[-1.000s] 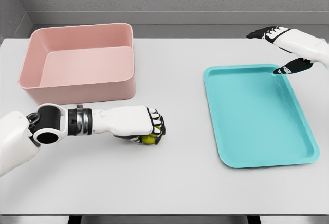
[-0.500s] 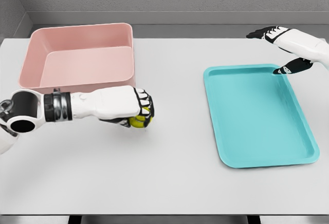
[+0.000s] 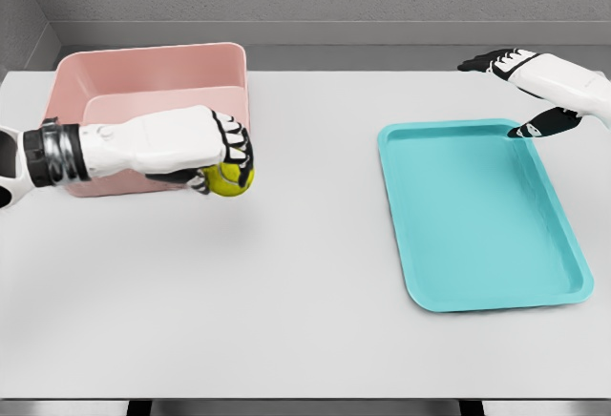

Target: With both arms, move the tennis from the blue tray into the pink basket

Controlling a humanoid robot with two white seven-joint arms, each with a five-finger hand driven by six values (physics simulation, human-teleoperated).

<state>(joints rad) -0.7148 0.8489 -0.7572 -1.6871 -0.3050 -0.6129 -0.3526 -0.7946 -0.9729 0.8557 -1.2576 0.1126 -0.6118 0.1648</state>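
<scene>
**Ball out of the tray, not yet in the basket**

We are holding the ball [image 3: 227,179] in our left hand [image 3: 215,152], with the fingers curled around it from above, so only the lower yellow part is showing under the knuckles. The hand is hanging in front of the near right corner of the basket [image 3: 153,82], and the ball is lifted off the worktop [image 3: 305,340]; we are judging this from the soft shadow lying below it. From this view the ball is overlapping the front wall of the basket, and we cannot tell if it is already higher than the rim.

The tray [image 3: 477,273] is lying on the right side, well apart from the basket, and nothing is showing inside it. So the first part of the task looks done to us: the ball is no longer in the tray, and it is on the basket's side of the worktop.

Our right hand [image 3: 523,92] is waiting above the far right corner of the tray, with fingers spread and holding nothing.

What is left, as we are judging it: to bring the ball over the rim, above the hollow of the basket, and to let it go there. The basket is showing nothing inside for now.
</scene>
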